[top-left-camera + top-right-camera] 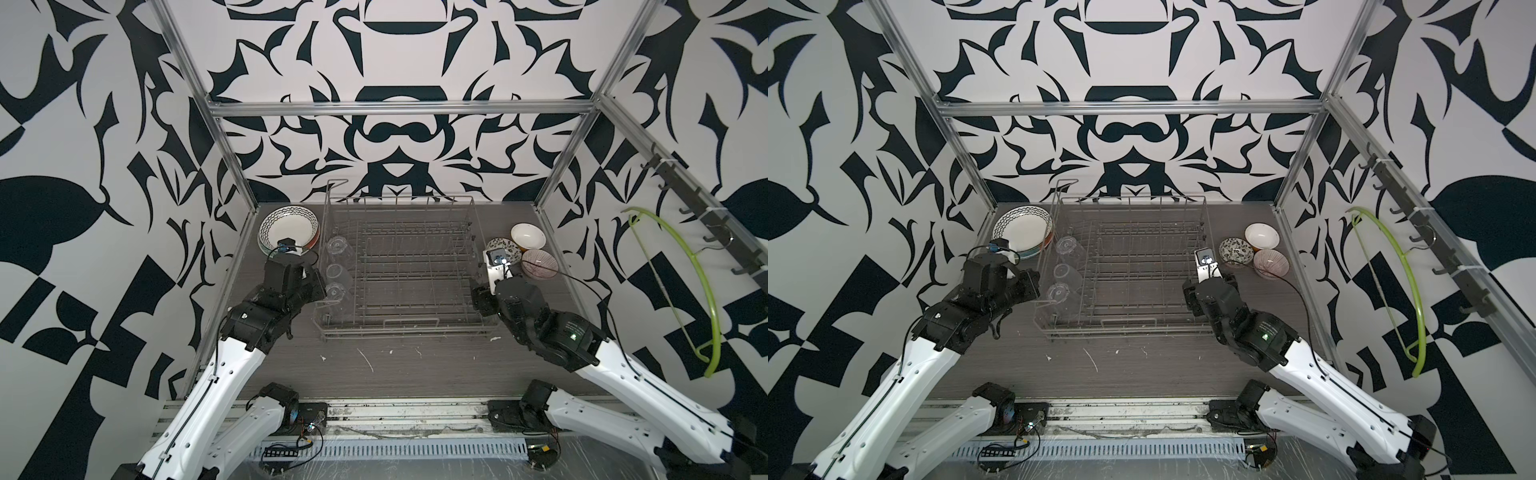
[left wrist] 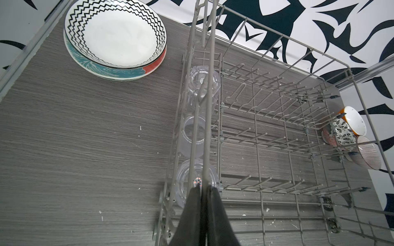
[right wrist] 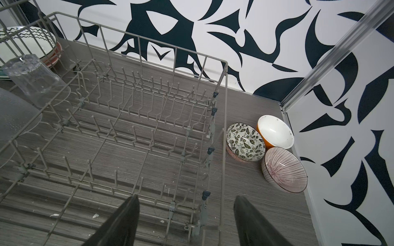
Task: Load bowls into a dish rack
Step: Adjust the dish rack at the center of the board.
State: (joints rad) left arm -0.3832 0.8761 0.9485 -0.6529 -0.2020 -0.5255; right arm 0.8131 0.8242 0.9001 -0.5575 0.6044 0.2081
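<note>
While right gripper (image 3: 186, 198) hovers (jaws apart), 3 bowls (image 3: 245, 141) lie beyond

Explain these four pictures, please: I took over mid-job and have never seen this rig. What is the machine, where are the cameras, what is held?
These are two robot arms at a grey table. Both top views look down from two overhead cameras; the other two pictures come from a camera on each wrist. The dish rack stands mid-table, with three clear glasses inside along its left side. Stacked plates lie left of it. Right of it sit the floral bowl, the orange bowl and the striped bowl, none loaded yet. The left arm has its jaws almost closed on a wire of the rack's side. The right arm has its jaws open and empty.
</note>
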